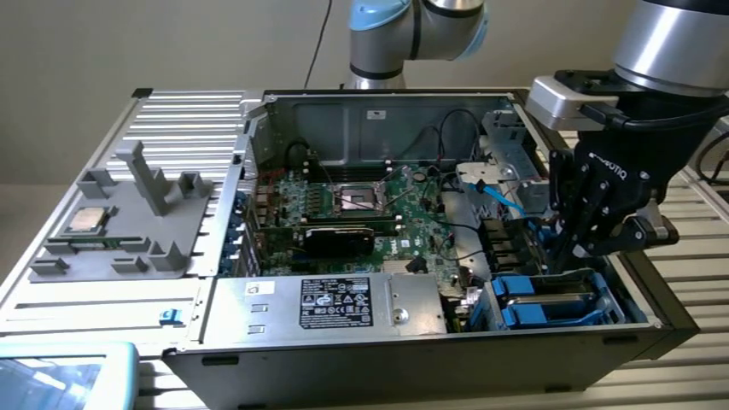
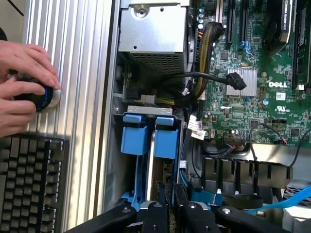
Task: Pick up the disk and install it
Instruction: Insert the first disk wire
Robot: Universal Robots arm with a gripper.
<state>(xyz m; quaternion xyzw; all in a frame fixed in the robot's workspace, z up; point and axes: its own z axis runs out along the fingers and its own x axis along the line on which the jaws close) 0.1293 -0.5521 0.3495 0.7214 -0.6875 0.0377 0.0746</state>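
Seating the disk [image 2: 164,145] — hand [image 2: 171,206] pinched narrow on its blue frame.
Keep it square to the bay [image 1: 615,290], press straight in — mind the blue cable [image 2: 286,200] nearby.

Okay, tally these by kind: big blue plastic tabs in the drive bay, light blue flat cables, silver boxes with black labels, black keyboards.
Big blue plastic tabs: 2
Light blue flat cable: 1
Silver metal box with black label: 1
Black keyboard: 1
Total: 5
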